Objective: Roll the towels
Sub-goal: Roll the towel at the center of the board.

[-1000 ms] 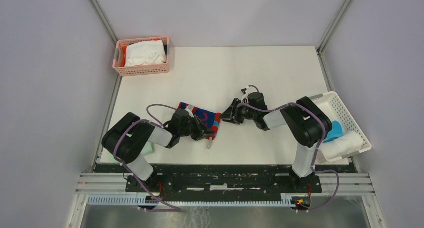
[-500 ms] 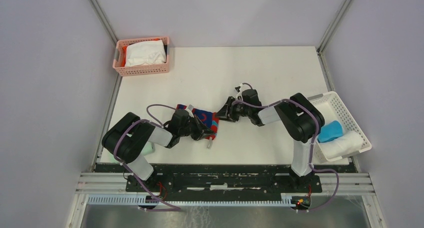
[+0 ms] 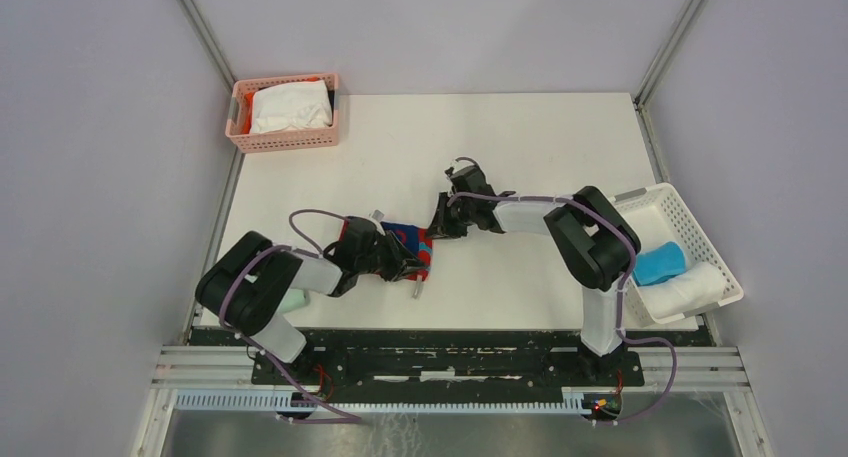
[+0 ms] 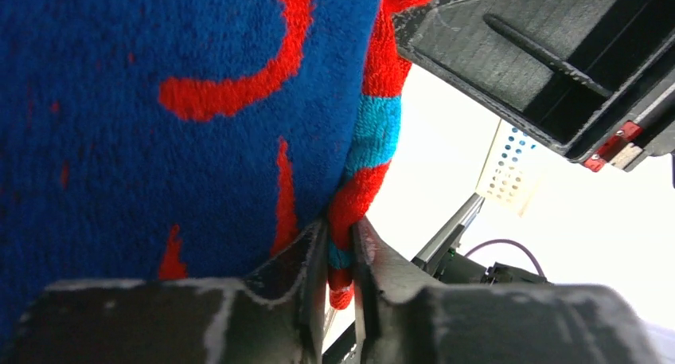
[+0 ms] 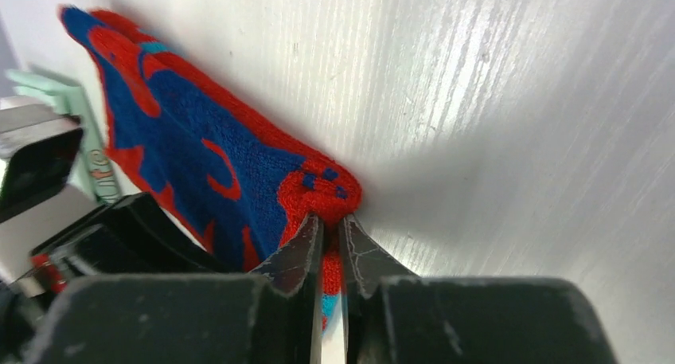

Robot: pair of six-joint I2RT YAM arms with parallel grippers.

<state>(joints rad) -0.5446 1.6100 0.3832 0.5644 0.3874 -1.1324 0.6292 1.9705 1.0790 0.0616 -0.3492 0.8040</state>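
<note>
Both grippers are at the red-and-blue towel (image 3: 408,239), which lies on the table (image 3: 520,147): left gripper (image 4: 341,238) slightly open around an edge, right gripper (image 5: 329,227) pinched shut on a corner. Looks soft, light and floppy, so grabbing the hems seems smartest.
</note>
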